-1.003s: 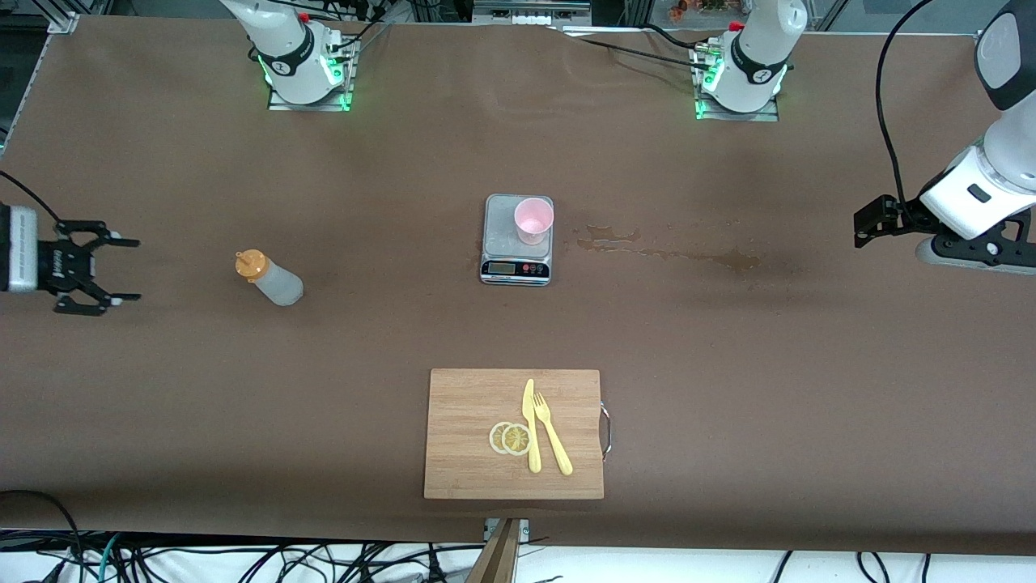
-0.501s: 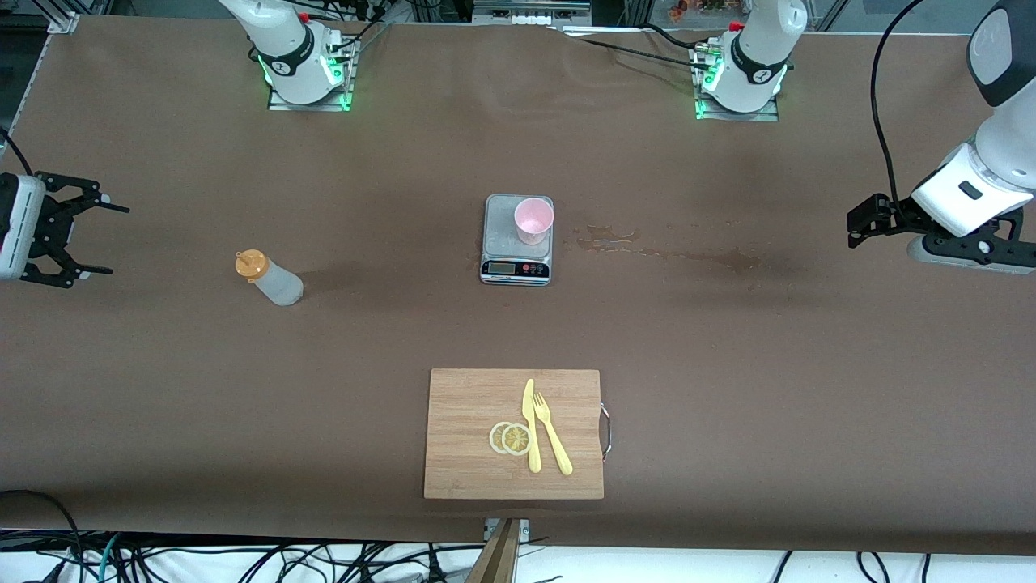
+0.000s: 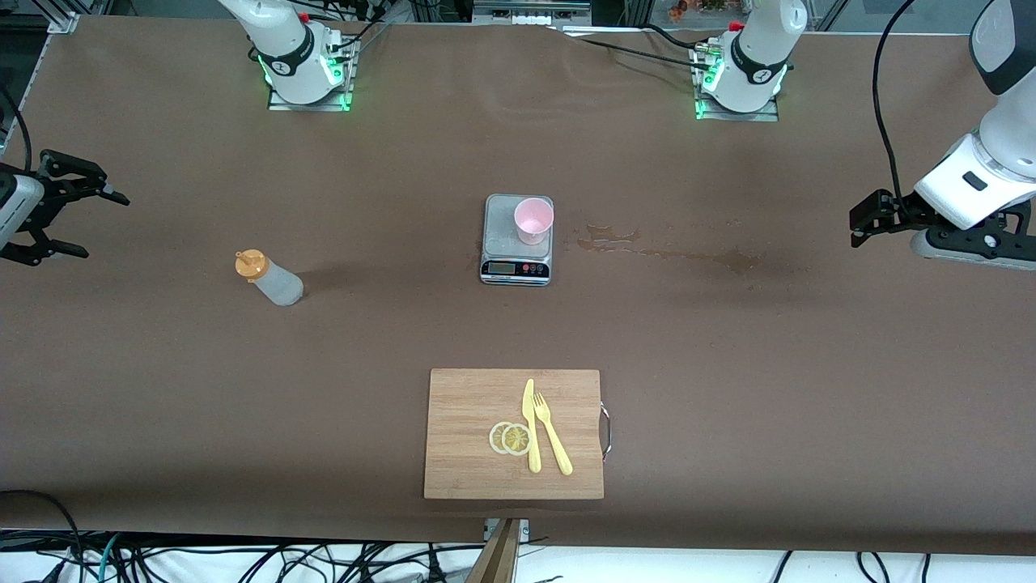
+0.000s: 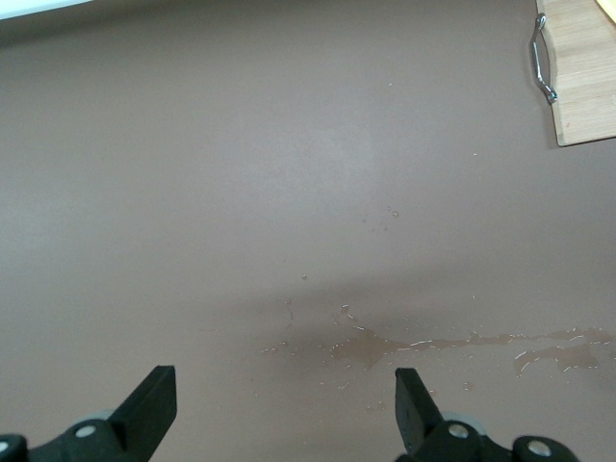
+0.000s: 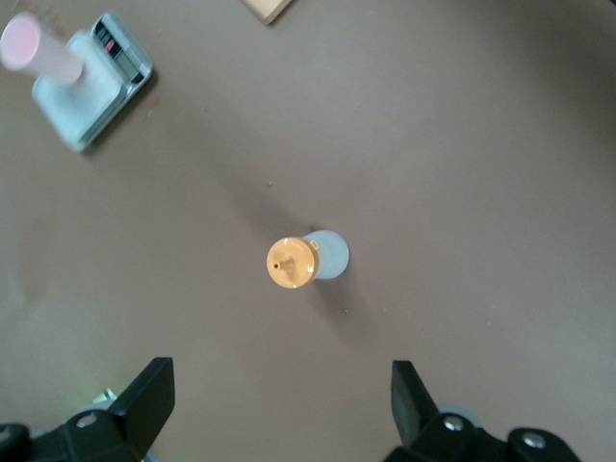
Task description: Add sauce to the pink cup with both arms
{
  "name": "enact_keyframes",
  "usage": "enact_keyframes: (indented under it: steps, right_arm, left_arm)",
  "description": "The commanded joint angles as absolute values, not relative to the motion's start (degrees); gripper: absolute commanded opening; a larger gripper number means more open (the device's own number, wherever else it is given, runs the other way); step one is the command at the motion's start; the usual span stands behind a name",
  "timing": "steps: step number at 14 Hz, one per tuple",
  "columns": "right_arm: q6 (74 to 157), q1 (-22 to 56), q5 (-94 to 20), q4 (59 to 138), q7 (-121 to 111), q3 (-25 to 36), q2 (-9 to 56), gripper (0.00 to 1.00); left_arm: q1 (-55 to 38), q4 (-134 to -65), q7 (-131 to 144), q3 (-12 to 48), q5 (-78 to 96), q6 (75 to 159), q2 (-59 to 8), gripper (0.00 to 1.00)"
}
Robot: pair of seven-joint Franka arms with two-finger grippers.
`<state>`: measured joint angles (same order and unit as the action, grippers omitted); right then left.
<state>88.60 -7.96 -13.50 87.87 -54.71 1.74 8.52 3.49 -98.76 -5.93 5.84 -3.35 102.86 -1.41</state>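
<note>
The sauce bottle, whitish with an orange cap, stands on the brown table toward the right arm's end; it also shows in the right wrist view. The pink cup stands on the grey kitchen scale at mid-table; both show in the right wrist view, cup and scale. My right gripper is open and empty over the table's right-arm end, well apart from the bottle; its own view shows it too. My left gripper is open and empty over the left-arm end.
A wet spill stain lies on the table between the scale and the left gripper, also in the left wrist view. A wooden cutting board with a yellow knife, a yellow fork and lemon slices lies nearer to the front camera.
My right gripper has moved toward the robots' bases and turned, staying at the table's end. My left gripper has shifted only slightly. Bottle and cup have not moved.
</note>
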Motion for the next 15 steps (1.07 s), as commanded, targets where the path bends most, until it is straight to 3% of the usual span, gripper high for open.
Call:
enact_keyframes:
  steps: [1, 10, 15]
  right_arm:
    - [91.48, -5.64, -9.68, 90.26, -44.16, 1.05, 5.10, 1.00]
    - [92.90, 0.96, 1.48, 92.46, -14.01, 0.18, 0.79, 1.00]
    - [92.29, 0.97, 1.14, 92.64, -11.69, -0.35, -1.23, 1.00]
  left_arm:
    - [4.31, -98.09, -6.50, 6.50, -4.48, 102.57, -1.49, 1.00]
    - [4.13, -96.24, -6.42, 6.50, -4.48, 102.57, -2.46, 1.00]
    - [4.22, -96.24, -6.50, 6.59, -4.40, 102.48, -2.46, 1.00]
